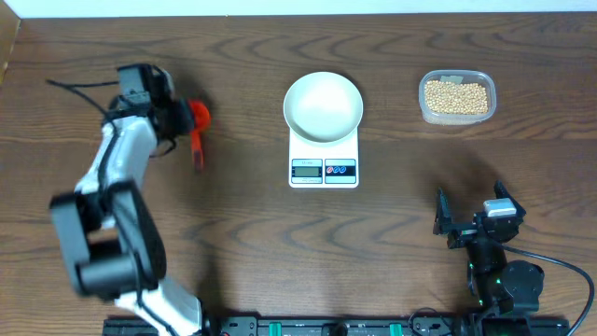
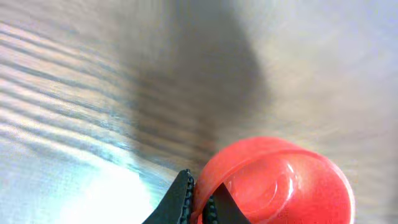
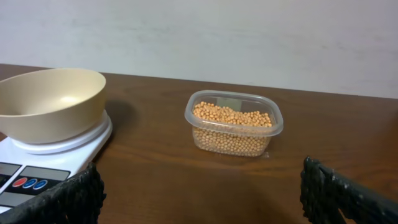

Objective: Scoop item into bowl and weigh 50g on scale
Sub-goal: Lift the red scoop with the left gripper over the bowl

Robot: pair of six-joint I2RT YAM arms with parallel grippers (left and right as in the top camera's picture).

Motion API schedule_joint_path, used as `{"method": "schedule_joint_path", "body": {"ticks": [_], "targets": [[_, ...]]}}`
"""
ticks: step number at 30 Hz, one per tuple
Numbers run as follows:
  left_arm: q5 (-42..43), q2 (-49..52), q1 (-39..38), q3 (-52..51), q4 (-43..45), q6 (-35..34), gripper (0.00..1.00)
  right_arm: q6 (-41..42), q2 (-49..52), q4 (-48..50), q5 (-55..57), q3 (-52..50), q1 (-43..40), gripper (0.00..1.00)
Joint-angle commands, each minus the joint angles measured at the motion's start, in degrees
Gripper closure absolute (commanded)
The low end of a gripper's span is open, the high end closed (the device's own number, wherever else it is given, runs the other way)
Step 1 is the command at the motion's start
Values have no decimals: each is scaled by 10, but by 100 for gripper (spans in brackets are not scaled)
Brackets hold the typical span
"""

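Observation:
The white bowl sits on the white scale at the table's middle; both also show in the right wrist view, bowl and scale. Tan beans fill a clear plastic tub at the back right, also in the right wrist view. My left gripper at the far left is shut on the rim of a red scoop, seen close up in the left wrist view with the fingers pinching its edge. My right gripper is open and empty at the front right.
The scale's display and its red and blue buttons face the front edge. A black rail runs along the front of the table. A wall stands behind the table in the right wrist view.

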Motion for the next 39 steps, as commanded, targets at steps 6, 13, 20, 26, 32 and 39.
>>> {"method": "schedule_joint_path", "body": {"ticks": [6,13,20,26,32,39], "targets": [[124,-186,-14,7,-1,-411,93,8,-4,-2,2,-1,5,1],[123,-220,-67,7,1,-626,93,8,-4,-2,2,-1,5,1],[122,-216,-122,6,-5,-631,93,8,-4,-2,2,-1,5,1],[122,-216,-160,6,-6,-631,93,7,-4,-2,2,-1,5,1],[122,-216,-186,6,-6,-631,93,-20,-4,-5,34,-1,5,1],[122,-207,-190,6,-6,-636,93,-20,-4,11,29,-1,5,1]]}}
